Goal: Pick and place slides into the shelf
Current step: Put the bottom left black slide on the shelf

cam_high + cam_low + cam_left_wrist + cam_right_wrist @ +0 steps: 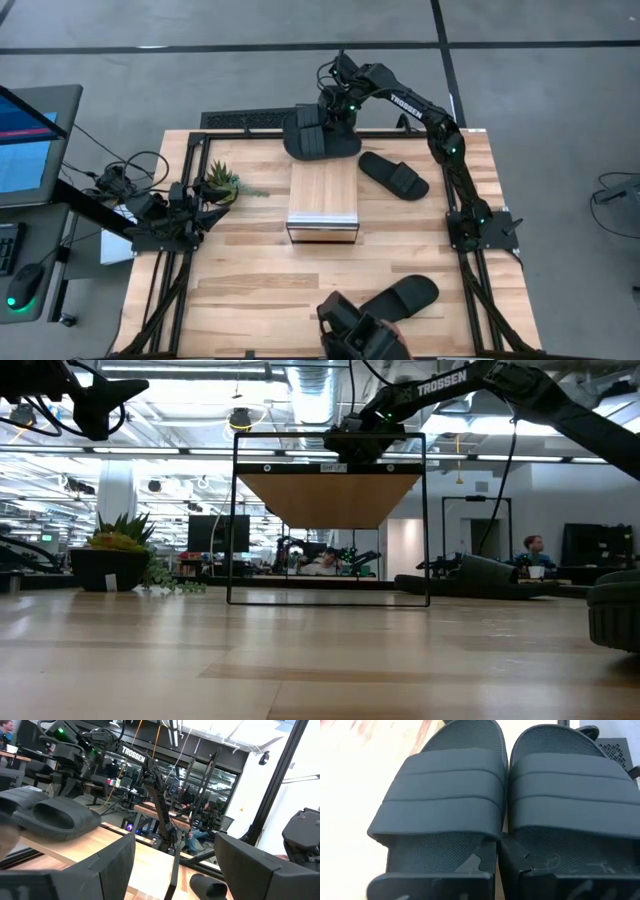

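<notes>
Two black slides lie side by side, soles down, on what looks like the far end of the shelf's raised wood top. My right gripper is shut and slants down over their heel ends, above the seam between the two. A third slide lies flat on the table right of the shelf. Another slide lies near the front edge. My left gripper waits open at the table's left side, holding nothing. My right gripper's shut fingertips stand at the heel ends of the two slides, coming slanted from above. I cannot tell whether they touch the soles. Both slides lie flat.
A potted plant stands left of the shelf, close to my left gripper. A dark device sits at the middle of the front edge. Bare wood lies between the shelf and the front edge. The shelf's thin metal frame stands mid-table.
</notes>
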`<action>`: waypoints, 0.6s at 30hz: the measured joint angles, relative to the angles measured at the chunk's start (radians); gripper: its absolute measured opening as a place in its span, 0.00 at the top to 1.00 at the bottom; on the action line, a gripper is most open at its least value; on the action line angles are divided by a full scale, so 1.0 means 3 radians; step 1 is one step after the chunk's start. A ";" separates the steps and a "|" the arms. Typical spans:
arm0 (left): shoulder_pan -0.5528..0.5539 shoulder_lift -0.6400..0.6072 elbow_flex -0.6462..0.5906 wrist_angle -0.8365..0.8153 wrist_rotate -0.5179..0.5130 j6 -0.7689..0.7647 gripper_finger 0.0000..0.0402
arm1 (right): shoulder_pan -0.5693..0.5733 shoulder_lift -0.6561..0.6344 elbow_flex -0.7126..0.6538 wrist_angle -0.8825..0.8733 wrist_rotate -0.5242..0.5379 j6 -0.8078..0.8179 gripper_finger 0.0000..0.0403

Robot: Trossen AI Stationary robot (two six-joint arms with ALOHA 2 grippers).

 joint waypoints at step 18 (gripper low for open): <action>0.0000 0.0000 0.0000 -0.0001 0.0003 -0.0001 0.36 | 0.0099 -0.0003 0.0000 0.0219 0.0077 0.0153 0.89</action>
